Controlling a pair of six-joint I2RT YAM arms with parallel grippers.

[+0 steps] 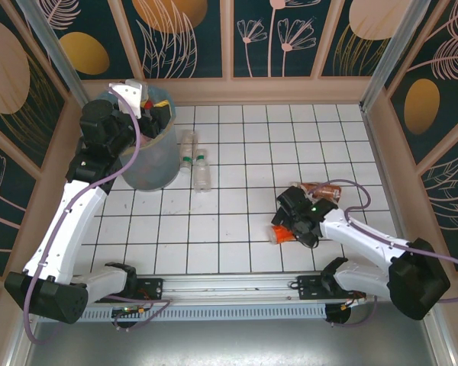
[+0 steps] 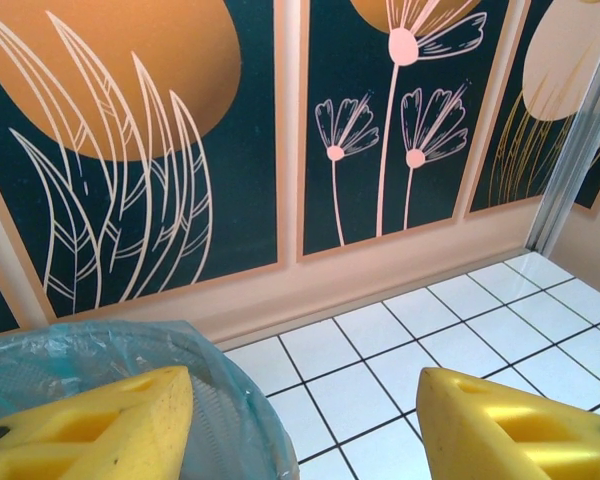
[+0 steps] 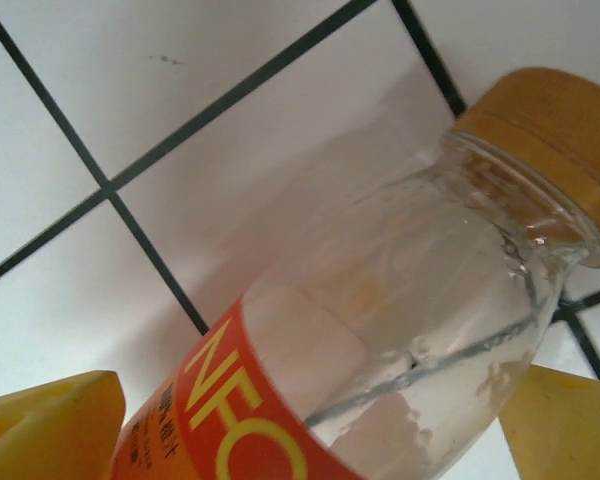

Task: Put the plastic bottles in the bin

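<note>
The grey bin, lined with a light blue bag, stands at the back left. My left gripper hovers over its rim, open with nothing between its yellow fingers. Two clear bottles lie on the tiles just right of the bin. An orange-labelled bottle lies on the floor at the front right. My right gripper is down over that bottle, open, one finger on each side. Its cap points right. A brown-labelled bottle lies behind the right wrist.
Patterned walls close the tiled floor on three sides, and the bin stands near the left wall. The rail with both arm bases runs along the near edge.
</note>
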